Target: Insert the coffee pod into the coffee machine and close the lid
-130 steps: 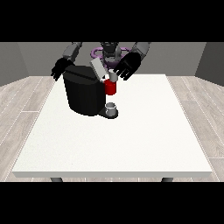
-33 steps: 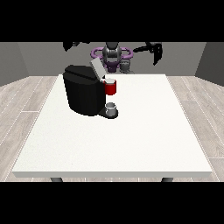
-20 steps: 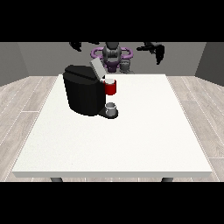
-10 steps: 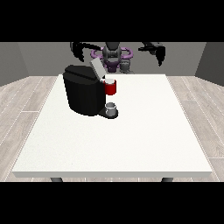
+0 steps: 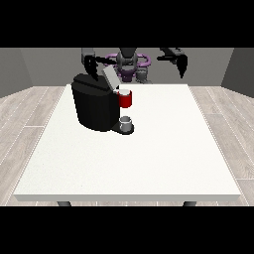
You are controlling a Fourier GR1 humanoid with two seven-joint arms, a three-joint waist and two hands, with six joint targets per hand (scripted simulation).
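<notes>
The coffee machine point(image 5: 94, 106) is black all over, with a light grey lid point(image 5: 110, 78) standing out against it. The pod in its holder point(image 5: 126, 98) is bright red, topped by a thin pale rim. Below that, a small grey cup point(image 5: 126, 123) sits on the machine's black base. The table point(image 5: 149, 163) is plain white, without any pattern, and its legs show dark grey under the near edge. Both hands are black: the hand at the view's left point(image 5: 91, 66) and the hand at the view's right point(image 5: 180, 64). The robot's body point(image 5: 130, 62) between them is dark grey with purple bands. The floor point(image 5: 25, 124) is pale grey wood planking with thin seams; the walls point(image 5: 39, 62) are flat grey.
</notes>
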